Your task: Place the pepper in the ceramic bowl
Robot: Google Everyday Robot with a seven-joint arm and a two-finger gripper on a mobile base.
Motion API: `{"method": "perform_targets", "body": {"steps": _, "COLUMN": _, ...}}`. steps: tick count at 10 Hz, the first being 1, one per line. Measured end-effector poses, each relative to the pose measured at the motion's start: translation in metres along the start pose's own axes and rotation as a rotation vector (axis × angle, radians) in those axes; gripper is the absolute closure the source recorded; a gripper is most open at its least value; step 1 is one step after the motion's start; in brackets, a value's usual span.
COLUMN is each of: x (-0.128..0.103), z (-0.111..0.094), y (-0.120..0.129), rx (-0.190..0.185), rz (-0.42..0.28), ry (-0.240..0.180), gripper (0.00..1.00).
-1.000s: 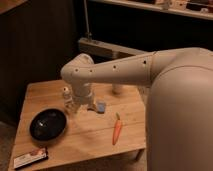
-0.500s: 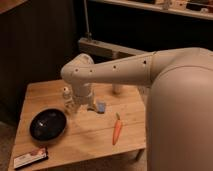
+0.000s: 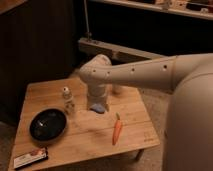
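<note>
The hand (image 3: 96, 102) hangs at the end of the pale arm, pointing down over the middle of the wooden worktop (image 3: 85, 142), right above the flat blue sponge (image 3: 99, 108); its lower end merges with the sponge, so I cannot tell how far open it is, or whether it touches or holds anything; the pepper (image 3: 117, 129) lies free on the worktop, to the right of and nearer than the sponge, green stem pointing away, well apart from the ceramic bowl (image 3: 48, 125), which sits near the left front; two small pale objects (image 3: 67, 99) stand between bowl and arm, too blurred to name; a flat packet (image 3: 30, 158) lies at the front left corner; the robot's bulky body fills the right edge, cut off; behind stand dark cabinets and a pale rail (image 3: 115, 50) in a dim room.
</note>
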Motion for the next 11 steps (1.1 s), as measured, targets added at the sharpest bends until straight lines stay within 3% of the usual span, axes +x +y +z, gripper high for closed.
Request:
{"method": "perform_targets", "body": {"steps": 3, "x": -0.009, "z": -0.001, "y": -0.078, "rx": -0.007, "rz": 0.103, "ry": -0.041, "gripper": 0.35}}
{"method": "perform_targets", "body": {"steps": 5, "x": -0.012, "z": 0.008, "y": -0.111, "rx": -0.024, "rz": 0.147, "ry": -0.042, "gripper": 0.35}}
{"method": "perform_targets", "body": {"steps": 8, "x": -0.006, "z": 0.026, "y": -0.112, "rx": -0.051, "rz": 0.168, "ry": -0.058, "gripper": 0.35}}
{"method": "perform_targets", "body": {"steps": 11, "x": -0.009, "z": 0.055, "y": -0.072, "rx": -0.06, "rz": 0.161, "ry": -0.072, "gripper": 0.35}}
